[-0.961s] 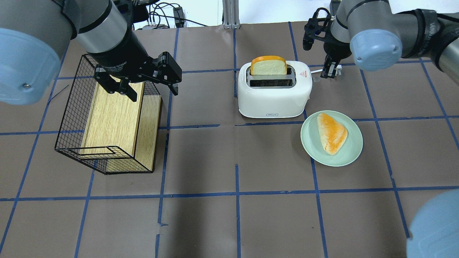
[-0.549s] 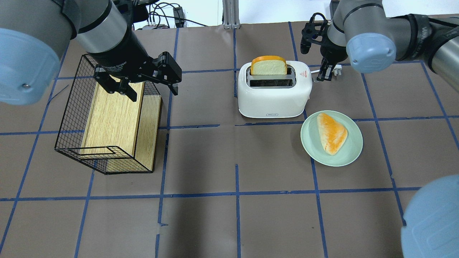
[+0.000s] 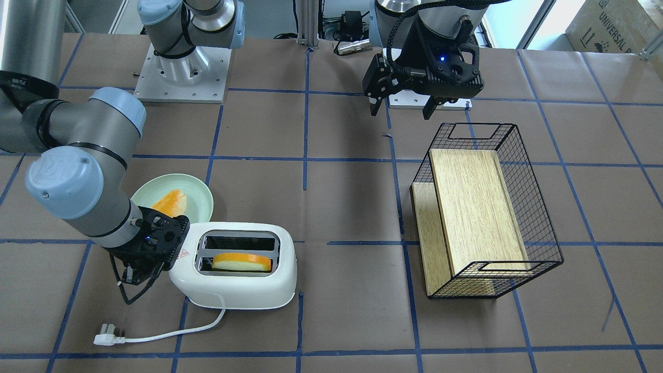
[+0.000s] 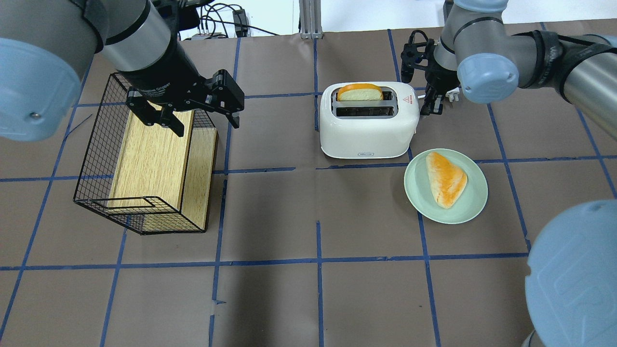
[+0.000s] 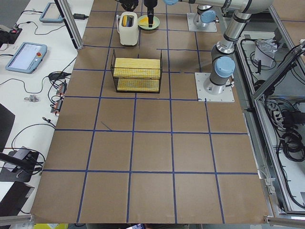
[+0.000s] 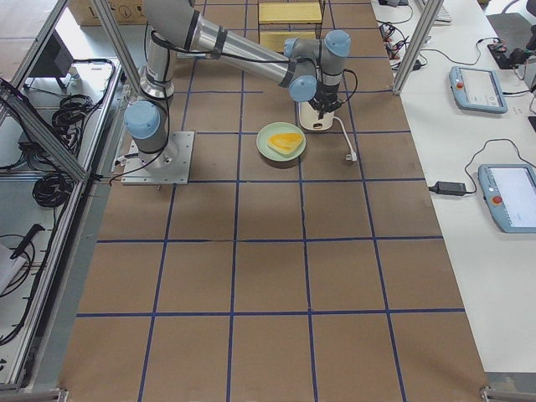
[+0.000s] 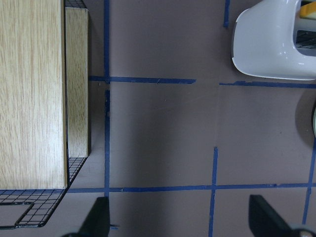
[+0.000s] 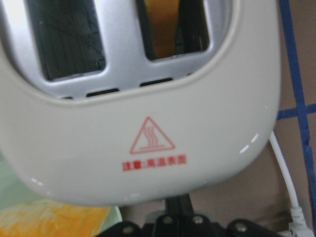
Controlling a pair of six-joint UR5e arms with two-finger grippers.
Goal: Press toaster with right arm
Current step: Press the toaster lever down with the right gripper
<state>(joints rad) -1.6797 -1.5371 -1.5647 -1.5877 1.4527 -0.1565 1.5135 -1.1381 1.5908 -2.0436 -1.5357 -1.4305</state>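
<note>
Overhead view, read left to right.

At your 9 o'clock a black wire basket [image 4: 91, 144] lies on its side on the surface [image 4: 366, 217], with a wooden board [image 4: 149, 154] inside it. The left gripper [image 4: 206, 124] hangs over the basket's far right corner, its fingers spread wide with nothing between them.

You will find the toaster [image 4: 366, 135] right of centre, toward 1 o'clock, standing upright with its slots facing up. Its long axis runs 9-to-3, and the end with the red warning triangle [image 4: 408, 100] points to 3 o'clock. A bread slice [image 4: 359, 91] sits low in the far slot, only its top showing.

The right gripper [image 4: 429, 103] is tight beside the 3 o'clock end, pointing down. You cannot confirm contact, nor tell whether its prongs are apart or together.

The white cord [image 3: 171, 334] leaves the toaster's 12 o'clock side, and its plug [image 3: 106, 340] lies flat on the surface.

At the toaster's 4 o'clock, just beside its corner, is a green plate [image 4: 414, 193] carrying a bread wedge [image 4: 446, 179].
</note>
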